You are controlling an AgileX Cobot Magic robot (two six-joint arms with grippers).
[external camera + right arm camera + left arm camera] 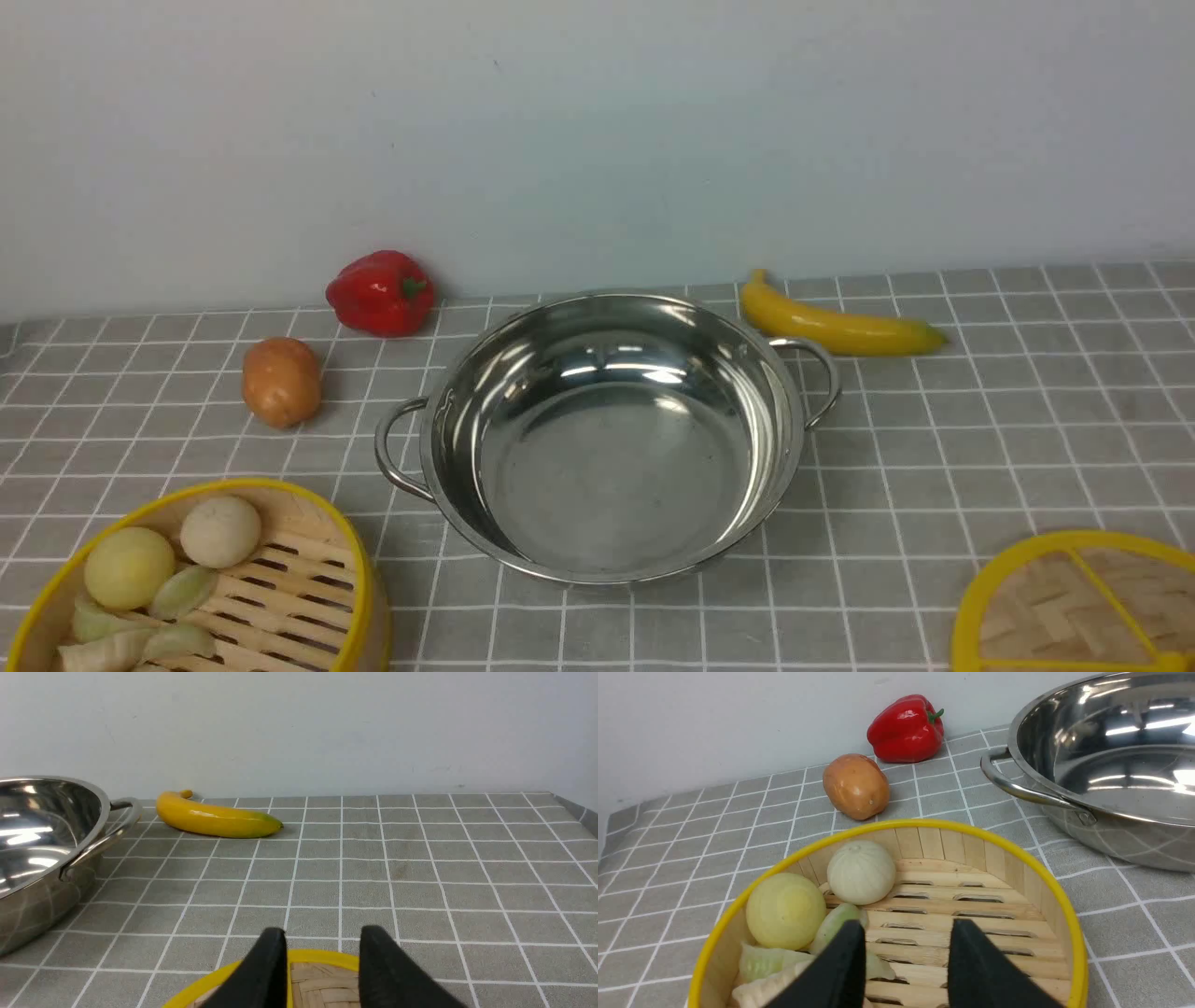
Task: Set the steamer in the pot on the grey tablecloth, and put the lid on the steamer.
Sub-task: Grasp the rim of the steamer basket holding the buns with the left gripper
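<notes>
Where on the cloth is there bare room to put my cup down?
There is bare cloth right of the pot, between the banana and the lid. Another patch lies in front of the pot, between steamer and lid. It is crowded behind the steamer, where the potato and pepper sit.

A plain, pale wall (pixel 597 140) stands behind the work surface, bluish-grey with a few small dark specks. Soft light falls across it fairly evenly. Whether the surface underneath is a table is hard to tell.
</notes>
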